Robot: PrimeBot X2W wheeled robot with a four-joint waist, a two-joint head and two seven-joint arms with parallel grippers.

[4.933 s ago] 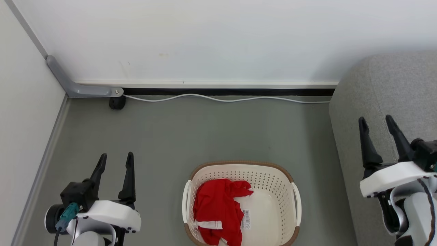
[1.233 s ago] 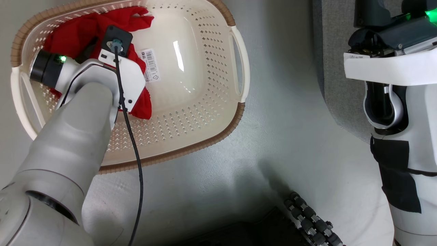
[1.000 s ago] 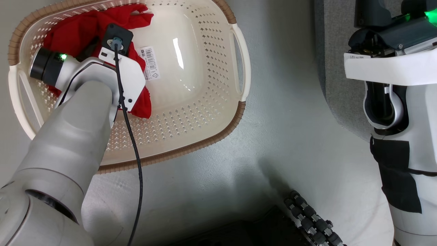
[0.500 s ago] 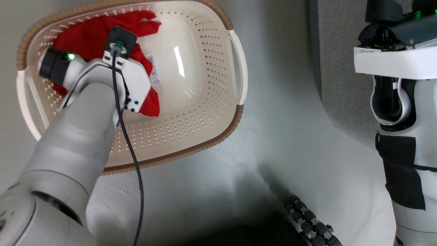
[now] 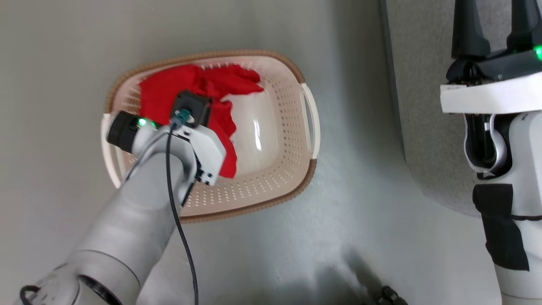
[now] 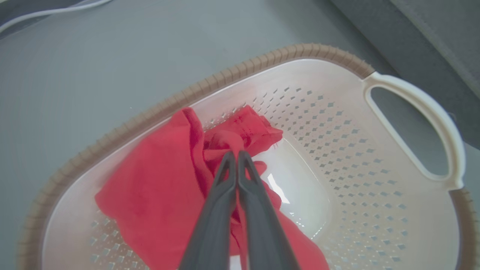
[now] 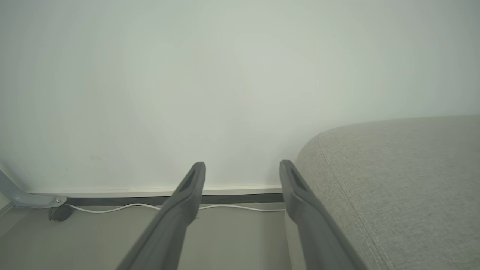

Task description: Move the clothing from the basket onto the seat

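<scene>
Here, left pincer (image 6: 236, 153) pinches soft red clothing (image 6: 157, 187) inside perforated oval basket (image 6: 337, 157); right pincer (image 7: 242, 165) gapes.

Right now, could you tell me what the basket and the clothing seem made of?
The basket looks like glossy cream plastic, given its punched holes and glare. The clothing looks like soft matte red fabric, creased and draping.
</scene>
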